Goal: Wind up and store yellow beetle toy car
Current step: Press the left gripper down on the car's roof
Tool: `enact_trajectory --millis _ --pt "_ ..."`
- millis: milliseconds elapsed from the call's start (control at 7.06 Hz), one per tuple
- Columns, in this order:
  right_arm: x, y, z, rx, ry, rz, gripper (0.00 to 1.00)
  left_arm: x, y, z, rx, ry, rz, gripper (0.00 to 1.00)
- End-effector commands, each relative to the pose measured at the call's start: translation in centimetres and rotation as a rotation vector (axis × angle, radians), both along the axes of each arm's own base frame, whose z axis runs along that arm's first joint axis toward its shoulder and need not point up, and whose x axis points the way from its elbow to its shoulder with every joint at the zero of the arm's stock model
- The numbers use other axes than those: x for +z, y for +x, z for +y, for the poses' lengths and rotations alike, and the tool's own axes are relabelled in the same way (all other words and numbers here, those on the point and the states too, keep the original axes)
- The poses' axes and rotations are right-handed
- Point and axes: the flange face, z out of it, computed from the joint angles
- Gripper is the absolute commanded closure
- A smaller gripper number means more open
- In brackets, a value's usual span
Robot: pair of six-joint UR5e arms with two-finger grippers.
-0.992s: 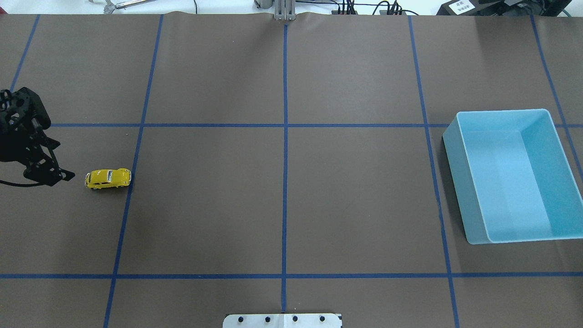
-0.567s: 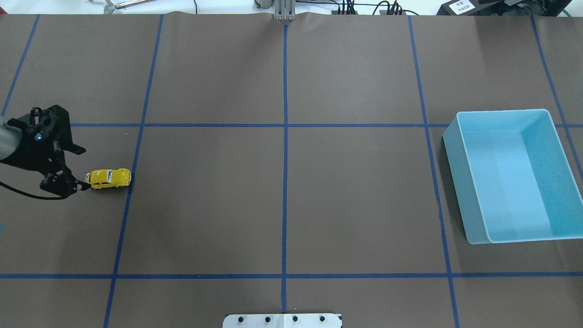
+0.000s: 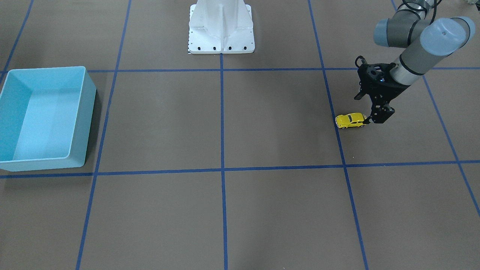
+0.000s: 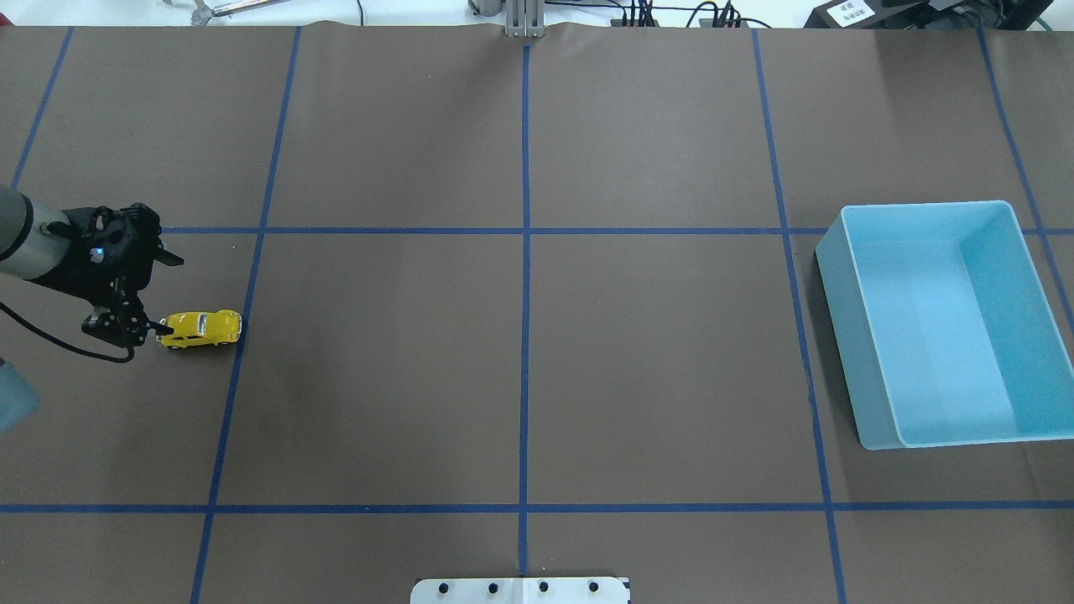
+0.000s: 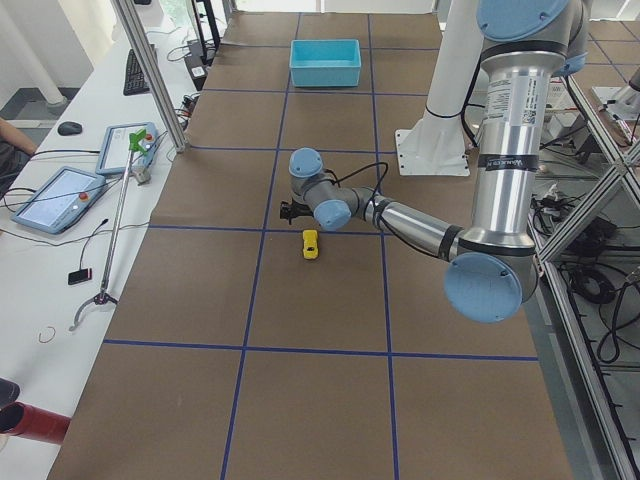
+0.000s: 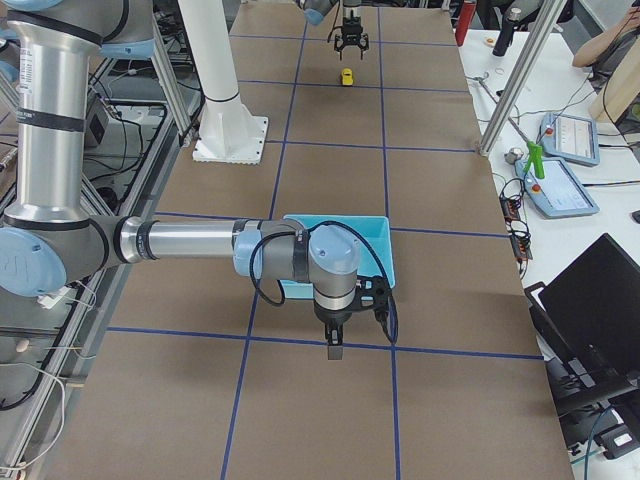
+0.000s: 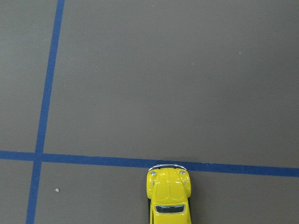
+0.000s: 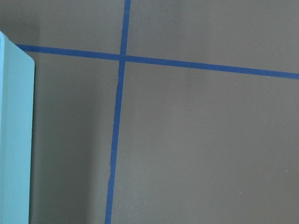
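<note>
The yellow beetle toy car stands on the brown table at the left, its nose at a blue tape line. It also shows in the front view, the left side view, the right side view and the left wrist view. My left gripper is open and empty, just behind the car, one fingertip at its rear end. My right gripper points down beside the light blue bin; I cannot tell if it is open or shut.
The light blue bin is empty at the far right of the table; its wall shows in the front view and the right wrist view. The white robot base stands at mid table edge. Blue tape lines grid the table.
My left gripper has moved right to the car's rear and turned. The car has not moved.
</note>
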Motion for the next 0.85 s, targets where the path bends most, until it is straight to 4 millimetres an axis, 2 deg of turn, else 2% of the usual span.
enact_trajectory --millis 0,425,709 --pt "0.1 0.0 0.1 0.000 -0.001 0.000 0.00 1.5 0.4 -0.3 0.009 -0.011 -0.020 0.00" --pt "0.0 0.0 0.1 -0.001 -0.001 0.003 0.00 3.5 1.6 -1.4 0.010 -0.043 -0.046 0.00" --pt "0.1 0.0 0.2 0.000 -0.004 -0.002 0.00 4.7 2.8 -1.2 0.027 -0.062 -0.060 0.00"
